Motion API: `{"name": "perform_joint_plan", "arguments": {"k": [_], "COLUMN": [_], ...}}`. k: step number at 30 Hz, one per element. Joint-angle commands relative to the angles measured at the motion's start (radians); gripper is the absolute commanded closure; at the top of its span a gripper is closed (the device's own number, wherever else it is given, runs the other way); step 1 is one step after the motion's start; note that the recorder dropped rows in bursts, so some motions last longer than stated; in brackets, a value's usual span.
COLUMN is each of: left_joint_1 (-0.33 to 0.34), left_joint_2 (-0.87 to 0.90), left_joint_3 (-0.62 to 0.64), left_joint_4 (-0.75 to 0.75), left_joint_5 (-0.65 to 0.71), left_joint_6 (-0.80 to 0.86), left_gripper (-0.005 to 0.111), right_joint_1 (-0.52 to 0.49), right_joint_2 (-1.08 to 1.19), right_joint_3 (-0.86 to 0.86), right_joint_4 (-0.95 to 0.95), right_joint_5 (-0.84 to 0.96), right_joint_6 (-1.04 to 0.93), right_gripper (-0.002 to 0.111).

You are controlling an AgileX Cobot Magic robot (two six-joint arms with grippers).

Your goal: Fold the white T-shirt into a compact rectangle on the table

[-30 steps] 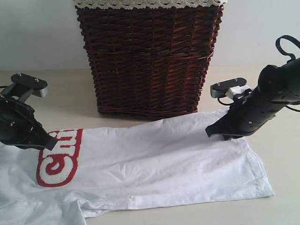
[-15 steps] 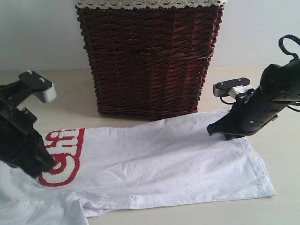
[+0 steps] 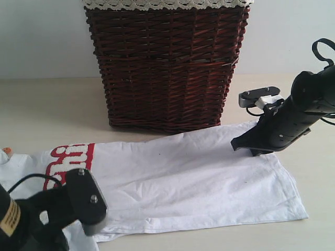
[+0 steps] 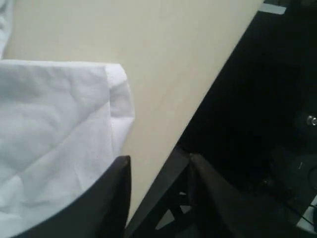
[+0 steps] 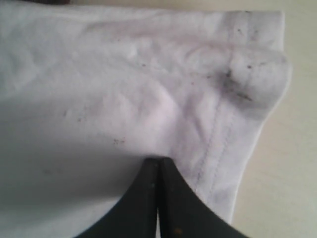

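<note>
The white T-shirt lies spread flat on the table in front of the basket, its red-outlined letters at the left. My right gripper is shut, its tips pressed down on the shirt near the stitched hem at the far right corner; in the right wrist view, the gripper shows no cloth between the jaws. My left gripper is open with nothing in it, over the table's front edge beside a hemmed corner of the shirt. Its arm fills the lower left of the exterior view.
A tall dark brown wicker basket with a lace-edged liner stands behind the shirt. A small orange tag shows at the far left. Past the table's front edge it is dark.
My left arm has swung from the red letters toward the front edge, and its jaws have parted. The letters are more covered. The right arm has barely moved.
</note>
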Motion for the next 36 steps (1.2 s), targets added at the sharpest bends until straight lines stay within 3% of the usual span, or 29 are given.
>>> {"name": "perform_joint_plan", "arguments": {"k": [1, 7, 14, 21, 23, 25, 30, 36], "left_joint_1": [-0.055, -0.057, -0.057, -0.057, -0.057, -0.057, -0.057, -0.057], "left_joint_2": [0.007, 0.099, 0.235, 0.322, 0.328, 0.326, 0.322, 0.27], "left_joint_3": [0.076, 0.109, 0.109, 0.109, 0.109, 0.109, 0.109, 0.067], "left_joint_4": [0.008, 0.075, 0.303, 0.303, 0.303, 0.303, 0.303, 0.303], "left_joint_5": [-0.126, -0.224, -0.286, -0.324, -0.327, -0.313, -0.238, -0.104], "left_joint_6": [-0.028, -0.053, -0.214, -0.228, -0.23, -0.23, -0.227, -0.179], "left_gripper": [0.058, 0.036, 0.036, 0.036, 0.043, 0.057, 0.107, 0.106], "right_joint_1": [-0.009, -0.009, -0.009, -0.009, -0.009, -0.009, -0.009, -0.009], "right_joint_2": [0.02, 0.02, 0.02, 0.02, 0.02, 0.02, 0.02, 0.02], "right_joint_3": [0.01, 0.01, 0.01, 0.01, 0.01, 0.01, 0.01, 0.01], "right_joint_4": [-0.008, -0.008, -0.008, -0.008, -0.008, -0.008, -0.008, -0.008], "right_joint_5": [0.04, 0.046, 0.044, 0.029, 0.029, 0.029, 0.025, 0.025], "right_joint_6": [-0.006, -0.006, -0.006, -0.013, -0.015, -0.017, -0.025, -0.03], "right_gripper": [0.108, 0.108, 0.108, 0.108, 0.108, 0.108, 0.108, 0.108]}}
